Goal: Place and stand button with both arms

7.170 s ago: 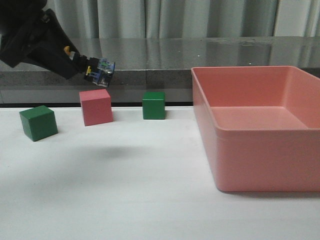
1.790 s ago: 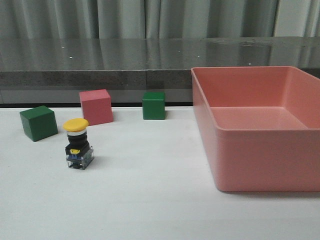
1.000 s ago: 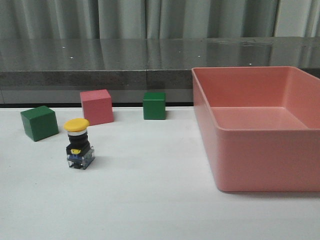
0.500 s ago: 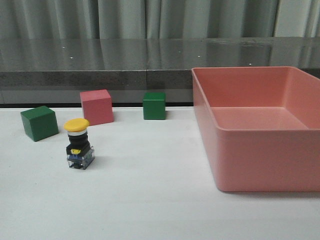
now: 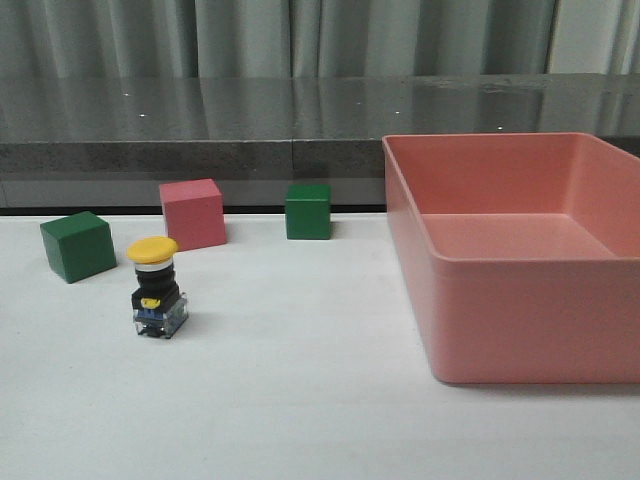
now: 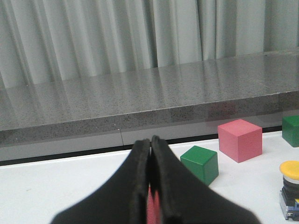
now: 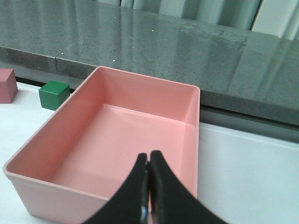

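The button (image 5: 157, 290) stands upright on the white table at the left, yellow cap on top, black body and clear base below. It also shows at the edge of the left wrist view (image 6: 290, 191). No arm shows in the front view. My left gripper (image 6: 150, 142) is shut and empty, well back from the button. My right gripper (image 7: 148, 157) is shut and empty, back from the near side of the pink bin (image 7: 112, 135).
A green cube (image 5: 77, 245), a pink cube (image 5: 192, 213) and a second green cube (image 5: 307, 210) sit along the table's back. The large pink bin (image 5: 520, 290) fills the right side. A dark ledge and curtains lie behind.
Seven seconds ago my left gripper held the button in the air at the upper left. Since 1.8 s ago the button stands on the table, and nothing has moved.
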